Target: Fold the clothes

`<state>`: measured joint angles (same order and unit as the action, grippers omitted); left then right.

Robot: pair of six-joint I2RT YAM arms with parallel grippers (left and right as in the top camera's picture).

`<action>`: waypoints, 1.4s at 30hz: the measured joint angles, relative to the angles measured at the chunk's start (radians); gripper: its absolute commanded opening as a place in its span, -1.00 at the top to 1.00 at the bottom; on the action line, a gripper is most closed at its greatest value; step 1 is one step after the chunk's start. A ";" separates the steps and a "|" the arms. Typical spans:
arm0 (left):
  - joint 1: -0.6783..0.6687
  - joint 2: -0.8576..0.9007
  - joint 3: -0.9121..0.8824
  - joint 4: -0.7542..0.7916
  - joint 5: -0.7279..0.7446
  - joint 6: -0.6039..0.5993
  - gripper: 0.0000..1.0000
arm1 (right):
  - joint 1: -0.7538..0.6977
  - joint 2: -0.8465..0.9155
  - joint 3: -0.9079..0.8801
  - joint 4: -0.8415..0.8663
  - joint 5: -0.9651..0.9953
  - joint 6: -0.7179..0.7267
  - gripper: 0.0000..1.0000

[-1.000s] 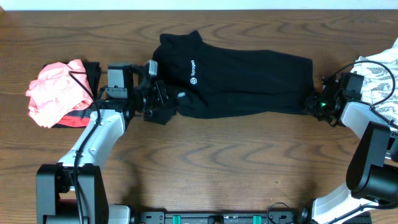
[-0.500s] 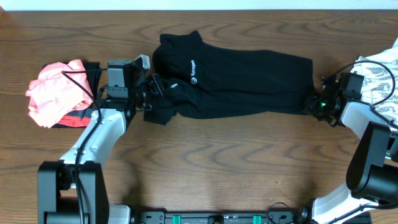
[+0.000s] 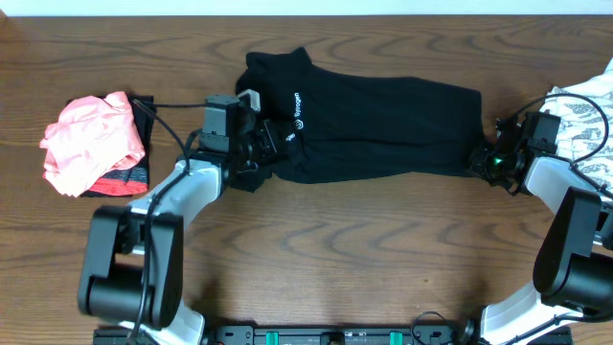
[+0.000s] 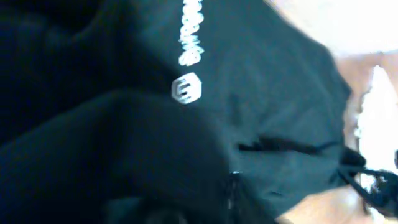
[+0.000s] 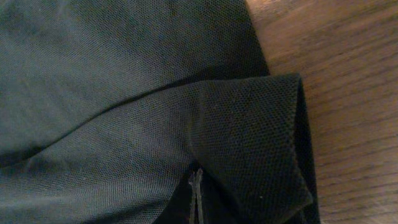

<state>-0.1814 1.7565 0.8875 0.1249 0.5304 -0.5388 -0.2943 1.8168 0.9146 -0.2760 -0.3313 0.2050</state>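
The clothes here are chiefly a large black garment (image 3: 383, 125) with a white logo (image 3: 297, 107), lying lengthwise across the far half of the table. My left gripper (image 3: 266, 144) sits over its left end, where a flap of black fabric is bunched beneath it. In the left wrist view the black garment (image 4: 267, 106) and its logo (image 4: 186, 89) fill the frame, and a dark fold hides the jaws. My right gripper (image 3: 482, 161) is shut on the garment's lower right corner. The right wrist view shows the doubled hem (image 5: 261, 124) pinched at my right gripper (image 5: 196, 199).
A coral-pink garment (image 3: 86, 139) lies crumpled at the left on a dark folded piece (image 3: 134, 177). A white leaf-patterned garment (image 3: 584, 110) lies at the right edge, behind my right arm. Bare wooden table (image 3: 335, 249) stretches along the front.
My left gripper has moved down over the garment's left end, and its jaws have begun to open. The right arm has not moved.
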 measured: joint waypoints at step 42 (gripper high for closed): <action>0.068 -0.202 0.044 -0.382 -0.207 0.136 0.63 | 0.000 0.000 0.006 -0.019 0.011 -0.001 0.97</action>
<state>-0.1131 1.5543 0.9314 -0.2573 0.3237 -0.4030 -0.2943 1.8168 0.9211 -0.2955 -0.3199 0.2043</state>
